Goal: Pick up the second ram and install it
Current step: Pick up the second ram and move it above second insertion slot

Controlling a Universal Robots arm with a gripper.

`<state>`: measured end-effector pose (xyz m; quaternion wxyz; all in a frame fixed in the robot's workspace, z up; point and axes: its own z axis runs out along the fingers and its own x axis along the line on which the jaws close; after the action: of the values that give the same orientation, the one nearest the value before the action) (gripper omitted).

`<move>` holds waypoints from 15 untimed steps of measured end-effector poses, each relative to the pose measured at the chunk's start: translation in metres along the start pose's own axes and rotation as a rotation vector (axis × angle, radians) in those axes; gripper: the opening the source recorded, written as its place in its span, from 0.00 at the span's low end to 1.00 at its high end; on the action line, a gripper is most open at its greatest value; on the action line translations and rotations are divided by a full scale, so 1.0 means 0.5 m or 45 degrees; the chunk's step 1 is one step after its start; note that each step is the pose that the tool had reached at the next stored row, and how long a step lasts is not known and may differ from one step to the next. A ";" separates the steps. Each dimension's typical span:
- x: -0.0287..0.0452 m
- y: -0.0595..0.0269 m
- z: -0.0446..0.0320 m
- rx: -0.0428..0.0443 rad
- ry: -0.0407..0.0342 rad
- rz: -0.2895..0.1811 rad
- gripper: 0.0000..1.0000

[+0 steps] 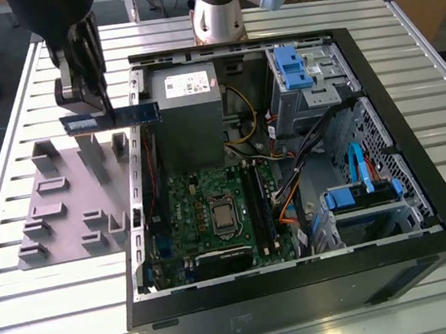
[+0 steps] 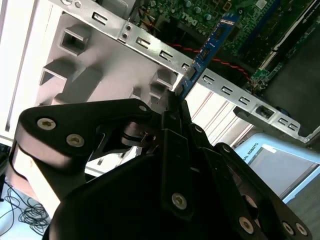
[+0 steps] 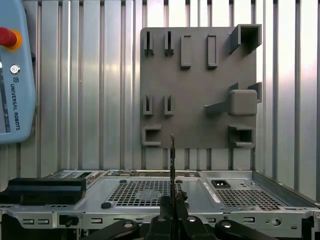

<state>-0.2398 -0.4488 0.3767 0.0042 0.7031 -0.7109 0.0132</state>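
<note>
Exterior view is showing my pincer point(image 1: 107, 108) closed on the ram point(image 1: 141, 113), which is jutting either side of it above the case wall point(image 1: 135, 169); I'm probably risking snagging it there.

The open case point(image 1: 303, 287) is parked on the counter point(image 1: 62, 317), with the fixture tray point(image 1: 66, 211) laid just beside it on the exterior view's left. The second ram point(image 1: 137, 114) is held by the gripper point(image 1: 108, 108) above where tray and case meet.
</note>
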 end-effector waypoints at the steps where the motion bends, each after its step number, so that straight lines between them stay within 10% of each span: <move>1: 0.000 -0.003 0.000 0.000 -0.0001 0.000 0.14; 15: 0.000 -0.042 0.001 0.000 0.0000 0.000 0.14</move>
<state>-0.2186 -0.4488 0.3766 0.0041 0.7032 -0.7109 0.0132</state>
